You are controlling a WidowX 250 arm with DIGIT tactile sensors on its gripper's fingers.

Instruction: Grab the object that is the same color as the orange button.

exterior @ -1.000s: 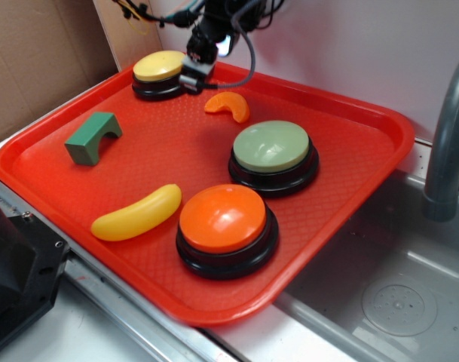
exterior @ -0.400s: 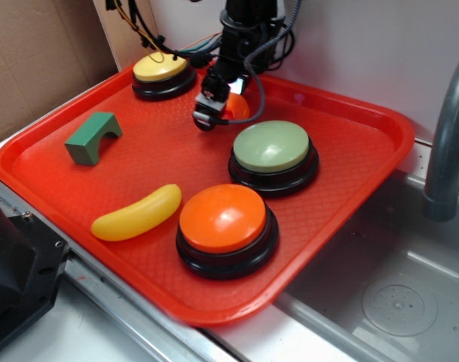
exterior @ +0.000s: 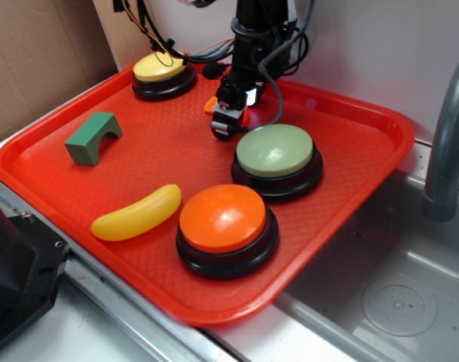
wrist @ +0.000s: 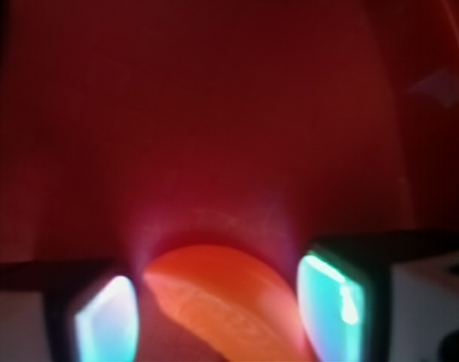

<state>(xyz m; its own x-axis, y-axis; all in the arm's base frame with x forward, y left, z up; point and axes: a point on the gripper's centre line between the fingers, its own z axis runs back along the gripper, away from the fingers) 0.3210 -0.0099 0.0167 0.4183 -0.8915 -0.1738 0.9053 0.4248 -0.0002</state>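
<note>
Tray edge (exterior: 214,313): lying nearest the exterior camera, red, overhanging a grey sink basin (exterior: 399,302) at the right.
Orange button (exterior: 223,219): sitting at the near side of the tray, large dome on a black base, well apart from the gripper.
Banana (exterior: 136,213): lying just left of the orange button, yellow, long axis pointing roughly toward that button.
Green block (exterior: 93,137): resting farther back on the left, arch-shaped, standing clear of everything else.
Pale green button (exterior: 275,151): sitting behind the orange button, near the middle right of the tray, just beside the gripper's lower end.
Gripper (exterior: 227,121): reaching down onto the tray just left of the pale green button, black arm and cables rising behind it.
Pincer state: standing partly open in the wrist view, fingers (wrist: 331,298) flanking the segment on both sides with narrow gaps showing, not yet pressing on it.
Orange segment (exterior: 212,105): lying under the gripper, mostly hidden in the exterior view, only small orange slivers peeking out; filling the space between the fingers in the wrist view (wrist: 221,302), resting on the red tray floor.
Yellow button (exterior: 160,68): sitting at the far left corner of the tray, beyond the gripper.
Faucet (exterior: 444,136): rising grey at the right edge, off the tray.
</note>
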